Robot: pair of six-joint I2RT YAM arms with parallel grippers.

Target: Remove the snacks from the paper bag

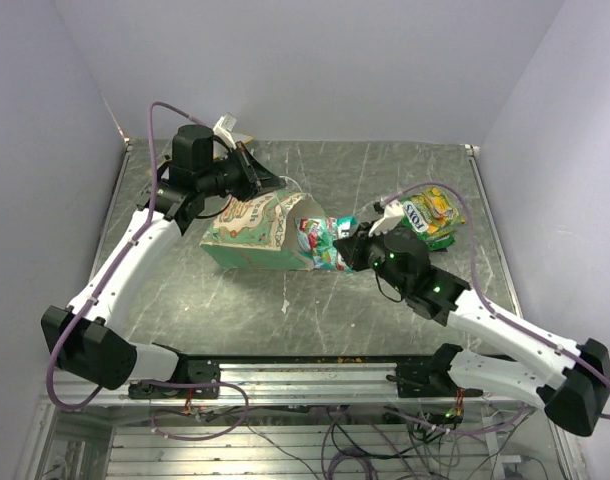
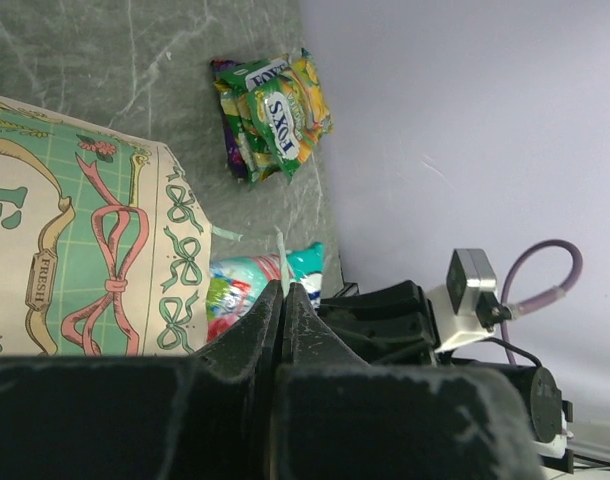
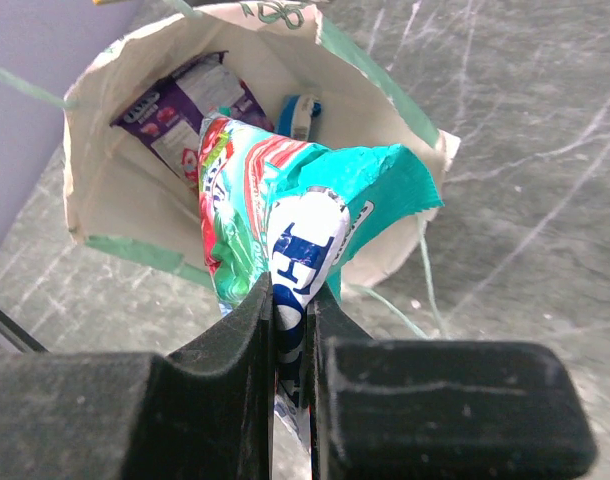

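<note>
The paper bag [image 1: 247, 232] lies on its side in the middle of the table, mouth to the right. My left gripper [image 1: 276, 183] is above its upper rim, shut on a thin string handle [image 2: 281, 250]. My right gripper [image 1: 351, 249] is at the bag's mouth, shut on a teal-green snack packet [image 1: 320, 243] that sticks out of the opening. In the right wrist view the fingers [image 3: 255, 330] pinch this packet [image 3: 295, 215] in front of the bag's cream inside [image 3: 100, 190]. A purple packet [image 3: 180, 110] and a blue-white one [image 3: 300, 113] lie inside. Yellow-green packets [image 1: 432, 215] lie on the table to the right.
The left wrist view shows the bag's patterned side [image 2: 75, 250], the pile of packets [image 2: 275, 115] by the right wall, and the right arm's wrist [image 2: 415, 320]. A small white object [image 1: 225, 126] lies at the back left corner. Walls enclose the table on three sides.
</note>
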